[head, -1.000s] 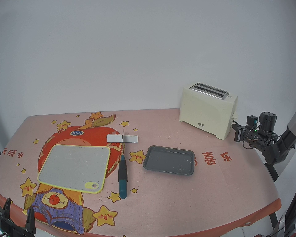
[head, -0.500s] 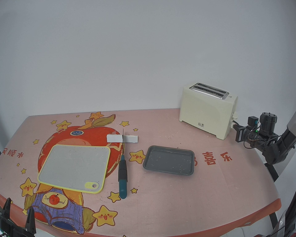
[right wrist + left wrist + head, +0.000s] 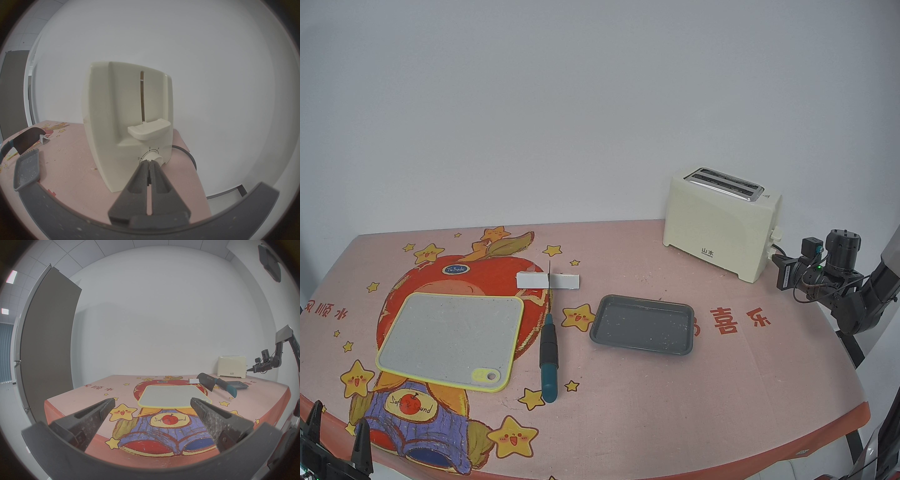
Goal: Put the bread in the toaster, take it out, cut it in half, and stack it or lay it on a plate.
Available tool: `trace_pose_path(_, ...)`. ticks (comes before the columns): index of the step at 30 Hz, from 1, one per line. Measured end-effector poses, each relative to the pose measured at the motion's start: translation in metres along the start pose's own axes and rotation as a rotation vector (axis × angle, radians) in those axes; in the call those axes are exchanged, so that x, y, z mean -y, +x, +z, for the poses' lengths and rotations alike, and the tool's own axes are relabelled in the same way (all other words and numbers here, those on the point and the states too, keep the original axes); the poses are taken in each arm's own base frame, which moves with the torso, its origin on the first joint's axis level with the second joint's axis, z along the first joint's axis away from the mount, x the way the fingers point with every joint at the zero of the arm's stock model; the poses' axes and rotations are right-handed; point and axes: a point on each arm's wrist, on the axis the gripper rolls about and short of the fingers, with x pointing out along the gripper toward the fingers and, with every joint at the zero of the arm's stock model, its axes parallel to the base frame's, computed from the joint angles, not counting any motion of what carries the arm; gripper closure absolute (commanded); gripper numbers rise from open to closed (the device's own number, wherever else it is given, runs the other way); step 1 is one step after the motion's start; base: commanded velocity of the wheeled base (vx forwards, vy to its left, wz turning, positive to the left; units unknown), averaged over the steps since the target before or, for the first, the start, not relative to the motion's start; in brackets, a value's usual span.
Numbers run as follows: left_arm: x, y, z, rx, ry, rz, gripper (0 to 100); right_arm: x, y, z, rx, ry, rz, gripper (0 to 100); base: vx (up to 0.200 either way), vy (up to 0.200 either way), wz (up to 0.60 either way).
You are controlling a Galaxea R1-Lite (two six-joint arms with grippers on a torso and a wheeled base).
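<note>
The right claw (image 3: pixel 149 165) was clenched on nothing, its tips at the dial (image 3: pixel 152 156) of the cream toaster (image 3: pixel 722 222), whose lever (image 3: pixel 149 128) sat low, apparently pressed down. The left claw (image 3: pixel 151 402) hung released by the table's (image 3: pixel 687 400) near edge. The knife (image 3: pixel 549 353) lay between cutting board (image 3: pixel 450 340) and grey tray (image 3: pixel 642 324)

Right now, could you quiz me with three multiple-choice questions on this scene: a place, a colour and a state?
1. Where does the knife lie? A on the floor; B between cutting board and tray; C on a shelf.
2. What colour is the toaster? A cream; B red; C black.
3. How is the right pincer? A wide open; B shut; C gripping a cup.
Answers: B, it lies between them; A, its body is cream; B, its jaws meet by the toaster's dial.
</note>
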Motion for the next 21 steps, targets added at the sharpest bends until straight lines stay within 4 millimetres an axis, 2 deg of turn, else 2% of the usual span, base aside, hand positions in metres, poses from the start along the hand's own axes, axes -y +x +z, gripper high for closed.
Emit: trace_pose_path(21,0.0,0.0,0.0,0.0,0.0,0.0,0,0.001,0.0034,-0.0057,-0.016,0.001,-0.002,100,0.0,0.0,0.0)
